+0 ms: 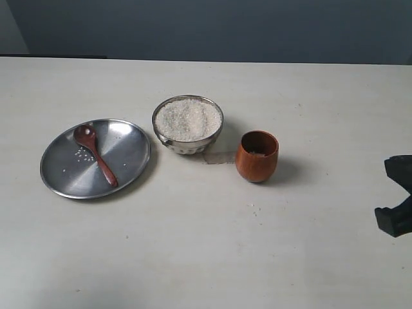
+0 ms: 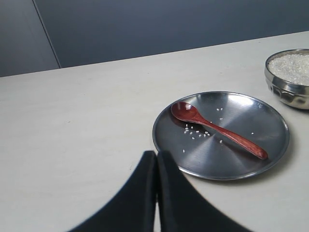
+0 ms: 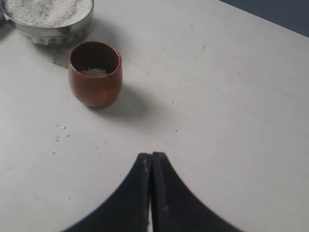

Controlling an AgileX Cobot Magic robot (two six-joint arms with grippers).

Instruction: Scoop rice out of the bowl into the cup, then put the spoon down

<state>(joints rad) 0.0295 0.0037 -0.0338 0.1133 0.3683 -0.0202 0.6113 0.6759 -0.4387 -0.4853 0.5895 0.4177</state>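
Observation:
The steel bowl [image 1: 187, 125] stands mid-table, heaped with white rice [image 1: 188, 119]; the bowl [image 2: 288, 79] also shows in the left wrist view. Right of it is the wooden cup [image 1: 256, 156], and the cup [image 3: 94, 73] holds a little rice in the right wrist view. The wooden spoon [image 1: 95, 153] lies loose on the flat steel plate, head at the far end; the spoon [image 2: 216, 128] has stray grains beside it. My left gripper [image 2: 156, 154] is shut and empty, short of the plate. My right gripper [image 3: 151, 156] is shut and empty, well away from the cup; it [image 1: 396, 199] shows at the exterior view's right edge.
The shallow steel plate [image 1: 132, 164] sits left of the bowl; its rim [image 2: 217, 176] is well below and ahead of my left fingertips. A few loose grains lie on the table in front of the cup. A dark wall runs behind the table's far edge.

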